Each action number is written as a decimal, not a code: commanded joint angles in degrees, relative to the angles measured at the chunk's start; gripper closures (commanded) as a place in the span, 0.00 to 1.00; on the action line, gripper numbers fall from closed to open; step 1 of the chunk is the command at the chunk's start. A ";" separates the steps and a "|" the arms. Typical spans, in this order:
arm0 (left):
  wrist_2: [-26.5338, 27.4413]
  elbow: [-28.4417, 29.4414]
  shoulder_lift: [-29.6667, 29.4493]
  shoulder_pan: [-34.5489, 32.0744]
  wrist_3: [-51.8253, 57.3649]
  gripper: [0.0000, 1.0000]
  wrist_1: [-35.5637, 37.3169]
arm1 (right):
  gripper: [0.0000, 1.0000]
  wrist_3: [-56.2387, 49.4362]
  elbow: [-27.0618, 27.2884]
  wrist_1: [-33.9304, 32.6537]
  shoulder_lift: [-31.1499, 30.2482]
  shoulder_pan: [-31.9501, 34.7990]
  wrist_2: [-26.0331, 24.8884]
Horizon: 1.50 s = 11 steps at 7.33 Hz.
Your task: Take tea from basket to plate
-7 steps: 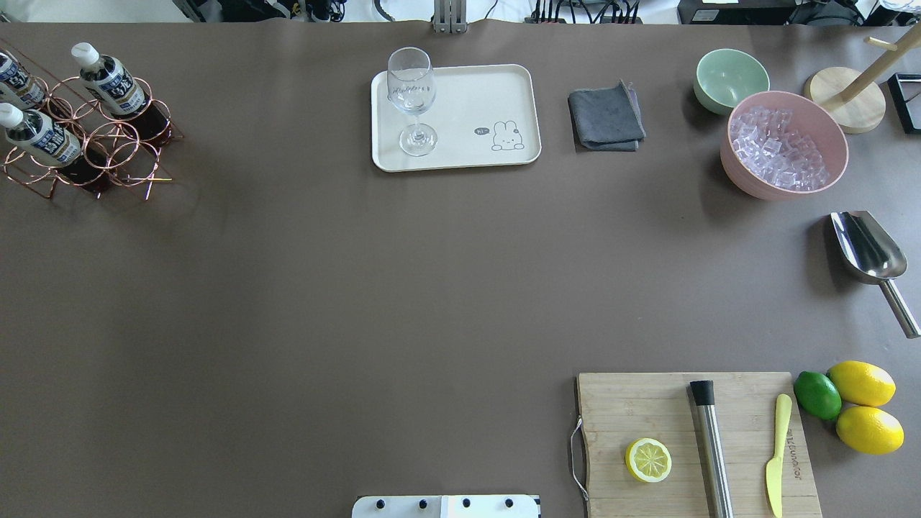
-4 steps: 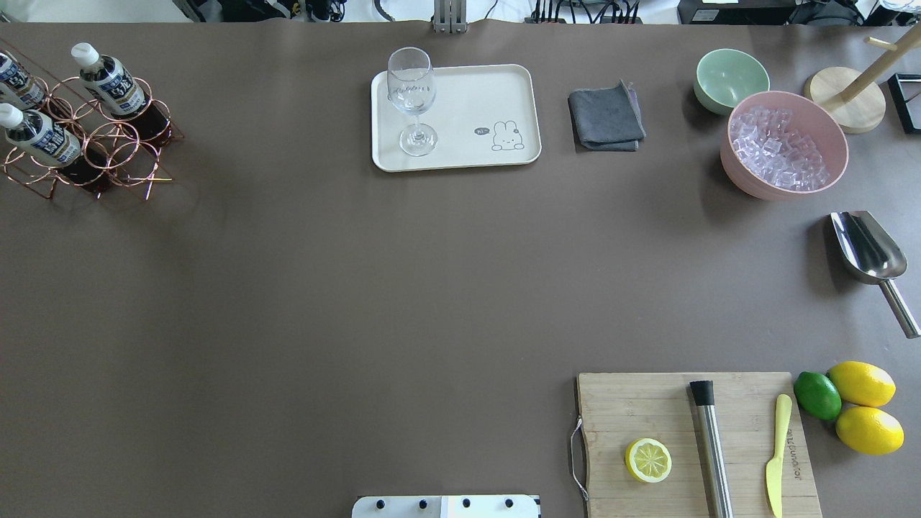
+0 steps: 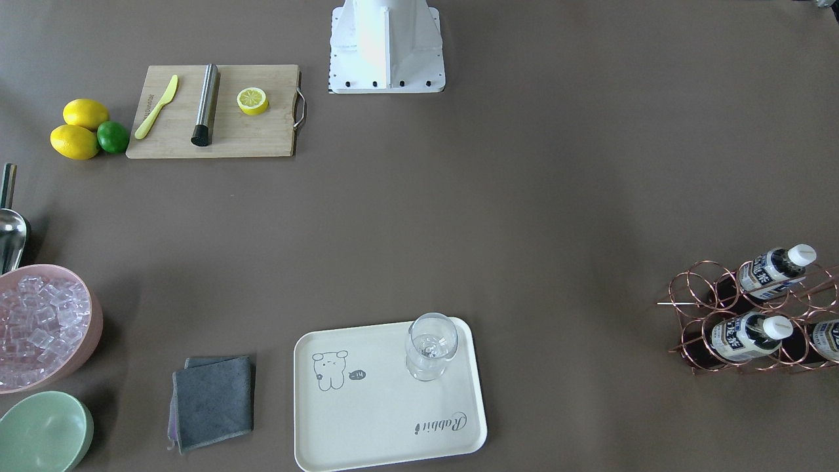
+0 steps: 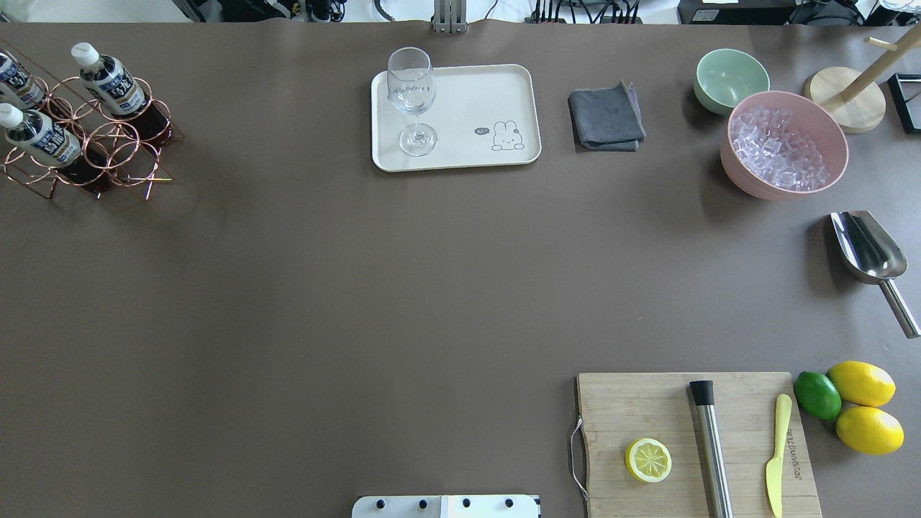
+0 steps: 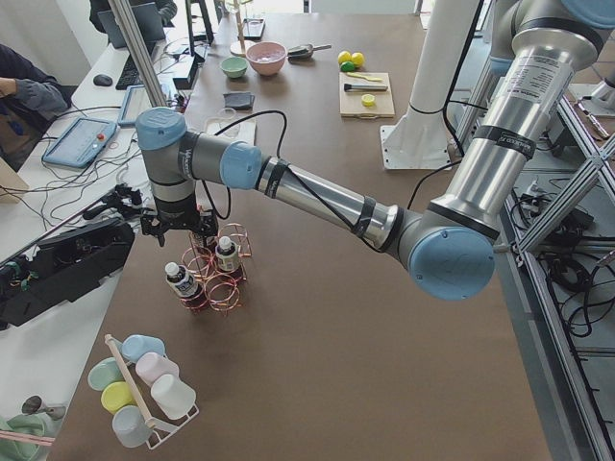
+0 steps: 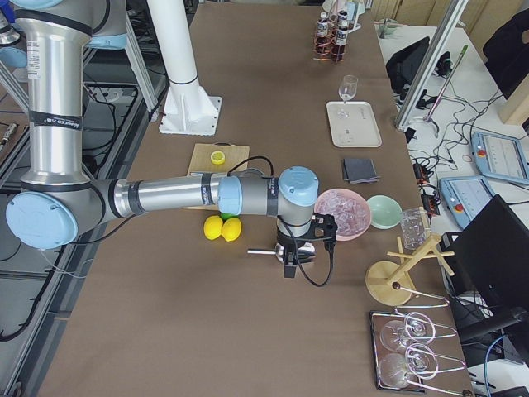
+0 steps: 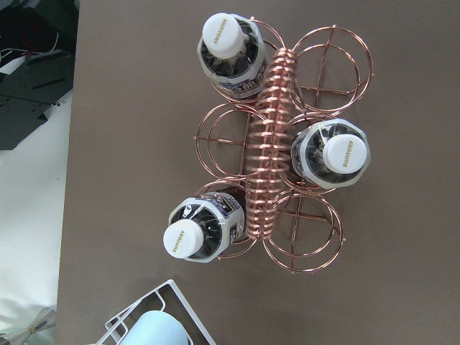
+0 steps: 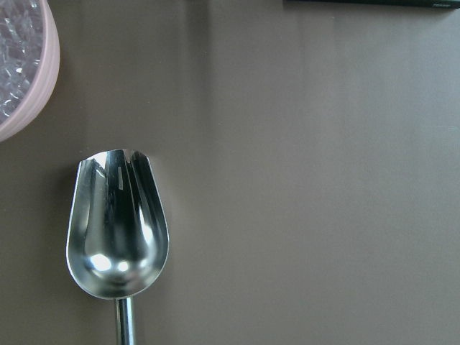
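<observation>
Nothing had shifted since earlier; the left tool point(image 5: 178, 229), fully open, hung over the basket point(image 7: 267, 144) and should drop straight, centred on one tea point(image 7: 338, 152).

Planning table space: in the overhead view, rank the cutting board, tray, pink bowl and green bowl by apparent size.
1. board
2. tray
3. pink bowl
4. green bowl
The pink bowl's rim lies nearer the camera than the tray, so its size may be overstated.
</observation>
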 commanded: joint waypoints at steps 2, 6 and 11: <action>-1.76 1.13 -1.05 3.09 2.40 0.02 -0.22 | 0.00 0.00 0.03 0.00 0.00 -0.05 -0.10; -3.25 3.75 -3.76 3.98 4.60 0.02 -0.05 | 0.00 -0.09 0.03 0.09 0.00 -0.14 0.07; -4.93 4.47 -4.39 5.12 3.81 0.02 3.56 | 0.00 0.26 0.03 0.09 0.00 -1.19 0.07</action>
